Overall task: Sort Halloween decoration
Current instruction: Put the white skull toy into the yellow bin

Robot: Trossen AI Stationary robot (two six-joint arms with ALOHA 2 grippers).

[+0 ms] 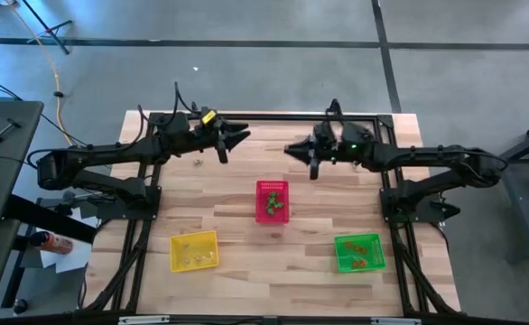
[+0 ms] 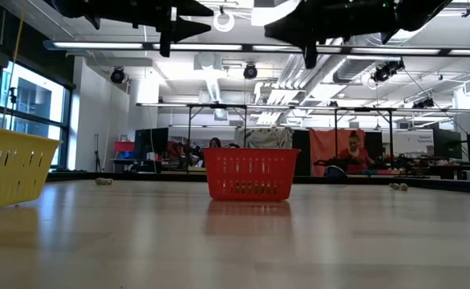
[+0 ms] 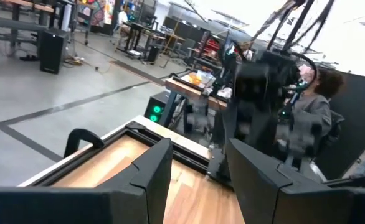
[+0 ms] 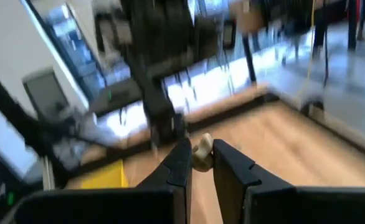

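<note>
Yellowish, the small trinket (image 4: 202, 154) sits pinched between my right gripper's (image 4: 199, 163) fingers, raised above the far side of the wooden table (image 1: 246, 226). My left gripper (image 1: 237, 137) hangs opposite it, fingers spread, holding nothing. Other trinkets lie in the red basket (image 1: 273, 200), yellow basket (image 1: 194, 250) and green basket (image 1: 359, 252); one trinket (image 1: 199, 162) lies loose under my left arm.
</note>
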